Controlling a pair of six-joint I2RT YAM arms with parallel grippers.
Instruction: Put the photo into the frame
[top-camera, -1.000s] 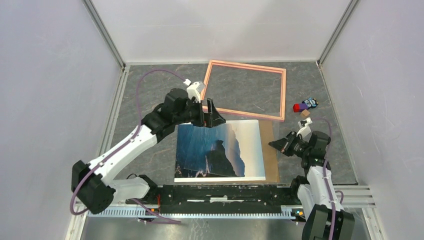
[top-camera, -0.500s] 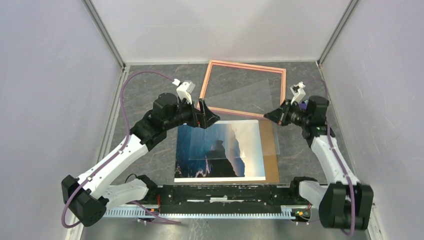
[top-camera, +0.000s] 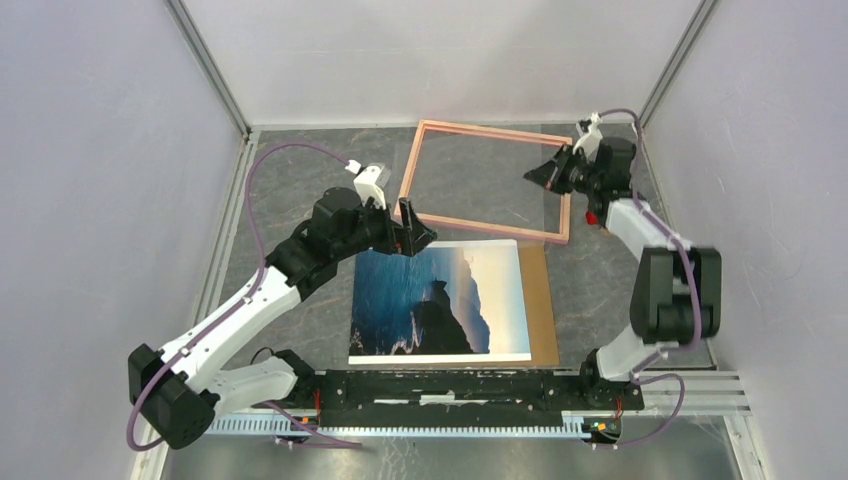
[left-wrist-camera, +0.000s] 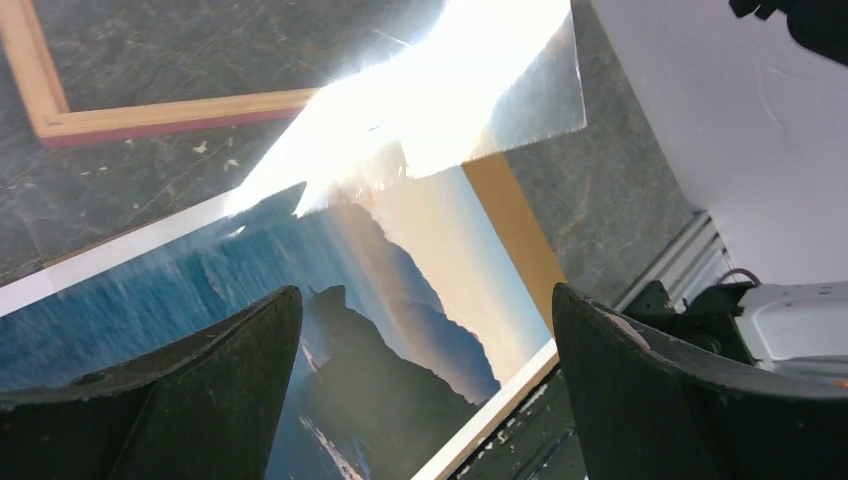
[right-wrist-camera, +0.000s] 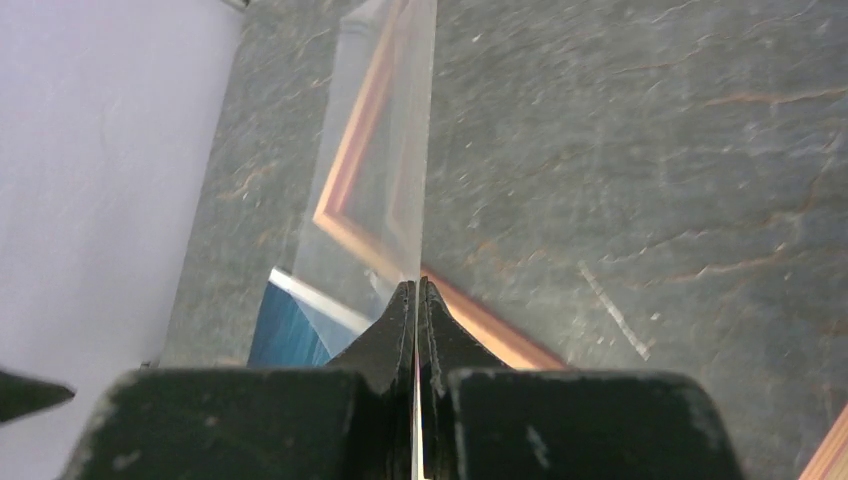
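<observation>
Left arm: the left tool (top-camera: 417, 224) hovers left of centre over the counter (top-camera: 585, 300). Its two dark fingers are spread wide and grip nothing.

The photo (top-camera: 440, 300) lies flat and face up at the middle of the counter, close to the near edge. It is a thin, flexible print of blue sea, dark cliffs and pale sky, with a white border. Its sides run roughly parallel to the counter edges. Its far left corner sits just below and beside the left tool, so treat the left arm as the nearer arm for any pick-up. A brown backing board (top-camera: 541, 300) lies under the photo and shows as a strip along its right side.

The frame (top-camera: 488, 226) lies beyond the photo, toward the far edge and right of centre. It is a thin pink rectangle with a bare opening, turned slightly against the counter edges. Its near rail lies just beside the photo's far edge. The photo therefore has to travel straight toward the far edge to reach it.

A clear sheet (right-wrist-camera: 385, 170), rigid, glossy and glaring strongly in the left wrist view, hangs above the frame's left and middle parts.

Right arm: the right tool (top-camera: 532, 175) is over the frame's right rail, near the far right corner. Its fingers are pressed together on one edge of the sheet. Expect the sheet to be seated in the frame before the photo.
</observation>
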